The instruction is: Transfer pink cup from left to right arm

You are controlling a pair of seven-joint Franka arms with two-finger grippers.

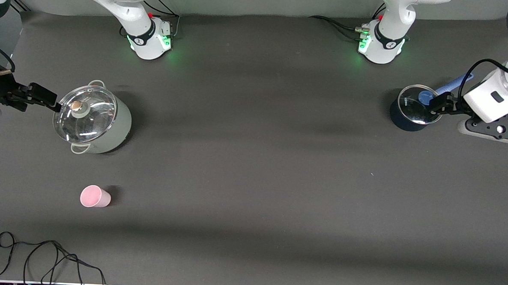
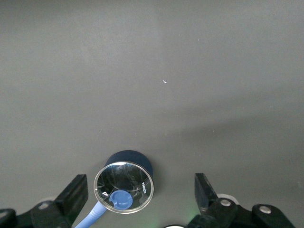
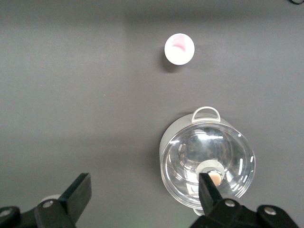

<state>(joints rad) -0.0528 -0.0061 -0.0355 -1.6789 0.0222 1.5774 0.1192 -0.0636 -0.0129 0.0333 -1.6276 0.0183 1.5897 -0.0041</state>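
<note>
Pink cup [image 1: 95, 196] stands upright on the tabletop, at about five o'clock from my empty, open right gripper [image 1: 52, 101] (much nearer); left gripper [image 1: 436, 104], also spread empty, is well apart.

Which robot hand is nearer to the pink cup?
Right. The right hand hovers by the lidded pot near the pink cup; the left hand is over the dark saucepan at the table's left-arm end.
</note>
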